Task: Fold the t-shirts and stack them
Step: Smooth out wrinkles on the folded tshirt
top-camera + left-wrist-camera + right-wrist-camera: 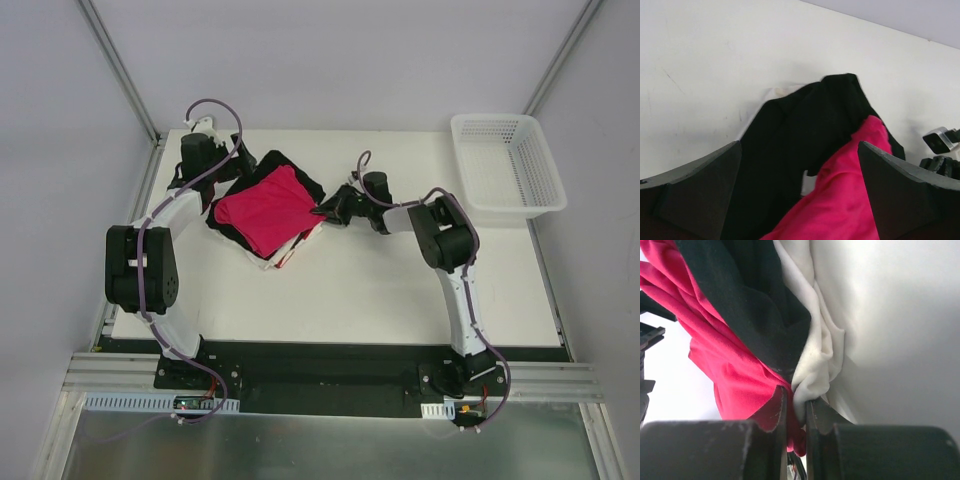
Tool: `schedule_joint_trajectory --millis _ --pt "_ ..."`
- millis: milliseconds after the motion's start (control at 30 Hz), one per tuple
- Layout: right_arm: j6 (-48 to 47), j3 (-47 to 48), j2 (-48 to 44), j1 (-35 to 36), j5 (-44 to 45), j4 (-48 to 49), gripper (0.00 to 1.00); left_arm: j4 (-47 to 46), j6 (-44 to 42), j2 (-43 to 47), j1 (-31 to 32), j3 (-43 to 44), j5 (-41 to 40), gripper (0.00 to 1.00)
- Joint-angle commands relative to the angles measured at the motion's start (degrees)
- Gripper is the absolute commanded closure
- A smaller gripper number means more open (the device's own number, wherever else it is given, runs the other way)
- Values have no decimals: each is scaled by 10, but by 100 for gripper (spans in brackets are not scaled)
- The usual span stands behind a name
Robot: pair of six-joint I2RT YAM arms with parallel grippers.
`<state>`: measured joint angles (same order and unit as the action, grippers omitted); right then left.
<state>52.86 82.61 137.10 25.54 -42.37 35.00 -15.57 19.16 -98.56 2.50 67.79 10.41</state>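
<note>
Several limp crimson, black and white cloth t-shirts (pixel 265 208): my right gripper (pixel 796 405) clamps their layered corner, my left gripper (pixel 799 165) hangs open.

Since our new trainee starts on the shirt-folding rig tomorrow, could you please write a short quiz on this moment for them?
1. True or false: the left tool is open.
2. What colour is the top t-shirt of the pile? A black; B crimson-pink; C white.
3. What is the right tool holding?
Key: 1 true. 2 B. 3 The pile's edge: it is shut on crimson-pink cloth and white cloth.
</note>
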Motion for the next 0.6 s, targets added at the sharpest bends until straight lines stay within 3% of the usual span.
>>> schedule_joint_trajectory --millis 0,367,500,567 --pt "-39 -107 -68 -46 4 1 99 -31 6 31 -8 -6 7 1" --pt "-115 -424 -312 -120 15 11 99 -64 20 46 7 -22 20 1" --pt "-163 -535 -417 -122 29 -57 99 -68 14 67 24 -32 11 1" --pt "-181 -562 -470 -121 40 -78 91 -68 17 76 32 -39 13 1"
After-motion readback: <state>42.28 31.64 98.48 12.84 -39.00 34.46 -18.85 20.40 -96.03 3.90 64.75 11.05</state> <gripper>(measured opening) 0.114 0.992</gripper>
